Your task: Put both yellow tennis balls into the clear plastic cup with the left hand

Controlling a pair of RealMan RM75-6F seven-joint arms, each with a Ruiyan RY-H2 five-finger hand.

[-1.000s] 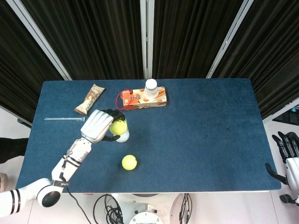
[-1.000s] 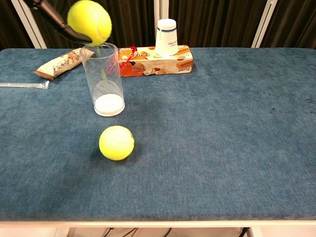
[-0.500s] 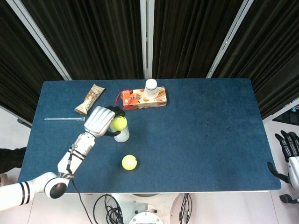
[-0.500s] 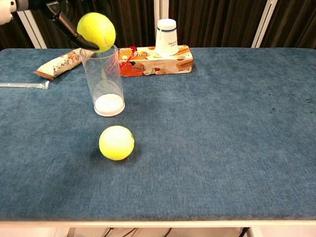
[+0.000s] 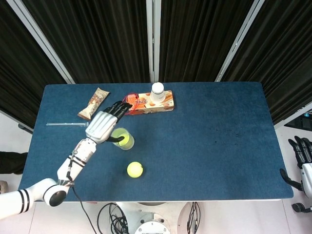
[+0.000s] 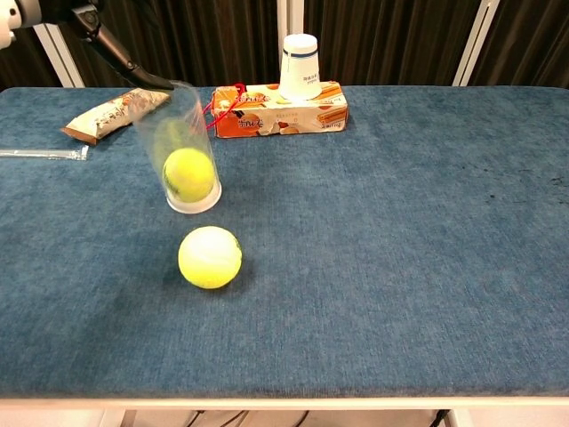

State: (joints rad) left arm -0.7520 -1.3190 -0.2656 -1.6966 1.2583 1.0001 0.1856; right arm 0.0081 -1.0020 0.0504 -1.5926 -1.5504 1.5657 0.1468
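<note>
The clear plastic cup (image 6: 178,147) (image 5: 122,138) stands left of the table's middle, tilted a little to the left, with one yellow tennis ball (image 6: 188,173) (image 5: 124,140) inside near its bottom. The second tennis ball (image 6: 210,257) (image 5: 135,169) lies on the blue table in front of the cup. My left hand (image 5: 105,125) hovers over the cup's left side with fingers spread and nothing in it; a finger (image 6: 124,62) reaches to the cup's rim. My right hand (image 5: 303,160) hangs at the far right, off the table, its fingers loosely apart.
An orange carton (image 6: 283,109) with a white paper cup (image 6: 300,67) upside down on it lies behind the clear cup. A snack bar (image 6: 111,114) and a clear straw wrapper (image 6: 43,154) lie at the back left.
The left hand let go of the tennis ball, which dropped into the cup. The fingers opened and the cup tipped slightly left.
</note>
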